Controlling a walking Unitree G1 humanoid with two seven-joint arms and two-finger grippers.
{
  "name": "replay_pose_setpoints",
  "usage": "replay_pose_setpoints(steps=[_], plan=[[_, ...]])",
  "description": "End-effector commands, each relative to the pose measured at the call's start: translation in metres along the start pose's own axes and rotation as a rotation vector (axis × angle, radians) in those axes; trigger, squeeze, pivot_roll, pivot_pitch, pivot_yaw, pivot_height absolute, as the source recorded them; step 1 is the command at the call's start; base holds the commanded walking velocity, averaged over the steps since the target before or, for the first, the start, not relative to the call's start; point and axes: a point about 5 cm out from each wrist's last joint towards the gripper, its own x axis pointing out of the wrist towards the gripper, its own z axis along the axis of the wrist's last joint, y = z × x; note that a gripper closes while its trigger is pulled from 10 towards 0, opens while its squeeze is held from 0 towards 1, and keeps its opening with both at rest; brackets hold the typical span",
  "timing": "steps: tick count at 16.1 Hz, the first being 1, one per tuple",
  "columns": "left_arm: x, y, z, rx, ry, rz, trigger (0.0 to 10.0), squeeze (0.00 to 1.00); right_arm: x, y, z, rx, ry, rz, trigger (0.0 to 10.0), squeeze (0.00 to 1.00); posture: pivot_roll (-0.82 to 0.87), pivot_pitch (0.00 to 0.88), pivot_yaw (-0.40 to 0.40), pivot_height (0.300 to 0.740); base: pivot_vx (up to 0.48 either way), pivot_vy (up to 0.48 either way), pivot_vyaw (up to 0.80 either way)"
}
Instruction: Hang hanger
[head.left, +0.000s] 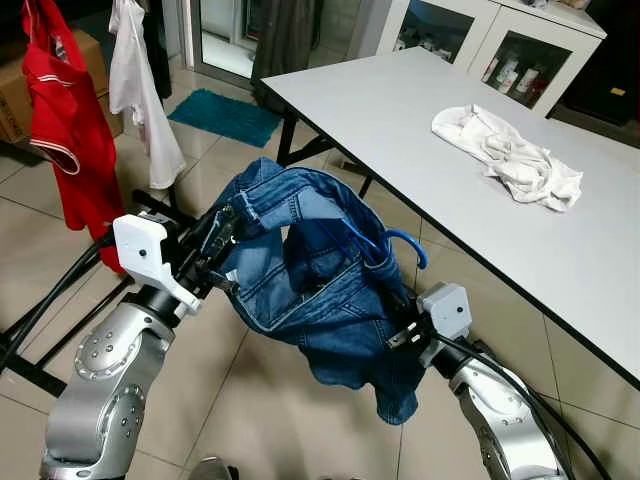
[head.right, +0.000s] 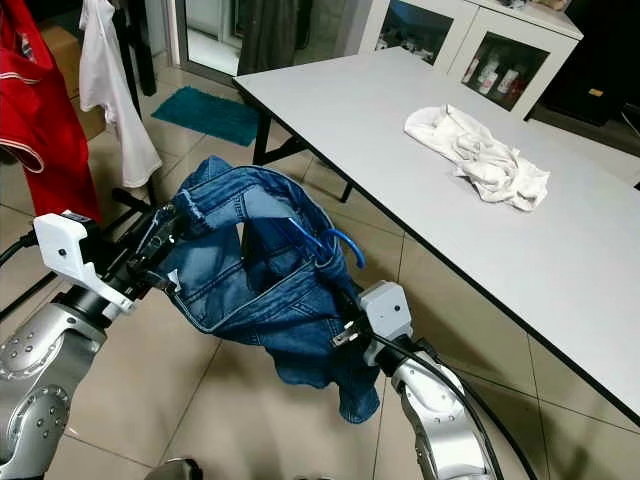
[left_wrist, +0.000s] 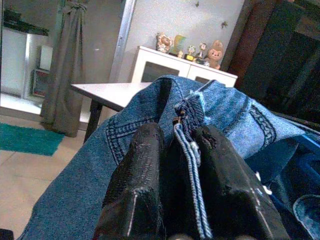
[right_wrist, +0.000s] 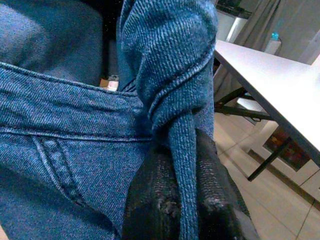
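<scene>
While both hands clamp the jeans (head.left: 320, 290), left hand (left_wrist: 175, 165) pinching a seam, right hand (right_wrist: 182, 200) a fold | blue hanger (head.left: 385, 245) sits inside, mid-air, near the worktop (head.left: 470, 200) | I'd lift evenly, keeping the hook free toward the far-left rack.

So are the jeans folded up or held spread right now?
Held spread: the denim jeans hang stretched between the left gripper and right gripper, waistband gaping open around the blue hanger.

Beige tiled floor (head.left: 250, 390), long white table (head.left: 420, 130) on black legs, crumpled white cloth (head.left: 508, 157) near its far edge, white glass-door cabinet (head.left: 500, 45) behind, teal mat (head.left: 225, 116) by doorway, red garment (head.left: 68, 130) and white garment (head.left: 140, 85) hanging on rack.
</scene>
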Motion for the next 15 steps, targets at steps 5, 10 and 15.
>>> replay_pose_setpoints(steps=[5,10,15], plan=[[0.0033,-0.0011,-0.0048,0.056,0.045,0.004,10.0,0.00,-0.0030,-0.0060,0.0039,-0.014,-0.029,-0.030,0.0,0.00,0.12,0.105,-0.151,0.740,0.000,0.000,0.00],[0.0042,-0.0018,-0.0014,0.042,0.017,-0.006,0.0,0.00,-0.0028,-0.0077,0.0043,-0.016,-0.030,-0.036,0.0,0.00,0.12,0.106,-0.149,0.740,0.000,0.000,0.00],[0.0026,-0.0041,-0.0016,0.033,0.013,-0.018,0.0,0.00,-0.0034,-0.0071,0.0038,-0.014,-0.026,-0.035,0.0,0.00,0.12,0.111,-0.152,0.740,0.000,0.000,0.00]])
